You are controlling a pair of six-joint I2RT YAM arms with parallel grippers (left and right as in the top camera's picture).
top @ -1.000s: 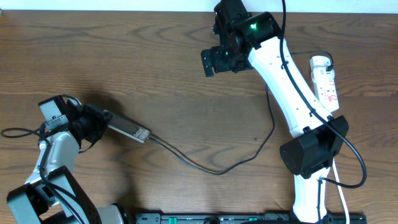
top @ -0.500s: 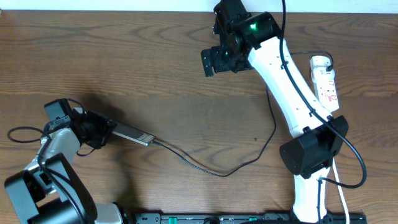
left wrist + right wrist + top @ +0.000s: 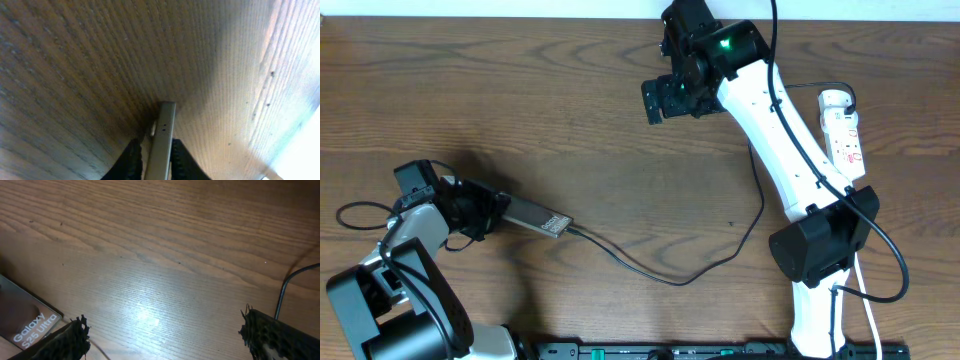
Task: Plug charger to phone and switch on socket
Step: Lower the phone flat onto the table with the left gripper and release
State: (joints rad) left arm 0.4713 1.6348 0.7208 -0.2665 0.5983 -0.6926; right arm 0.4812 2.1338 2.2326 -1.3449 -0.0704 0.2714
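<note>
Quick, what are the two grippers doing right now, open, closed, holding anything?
Left gripper: jaws just opening to let go of the phone, which is still between them.
Right gripper: jaws open, holding nothing.

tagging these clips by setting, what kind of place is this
Probably a robotics lab or test bench rather than a home. A left arm and a right arm work at a wooden table, and laid out on it are a phone, a charger cable and a white power strip.
</note>
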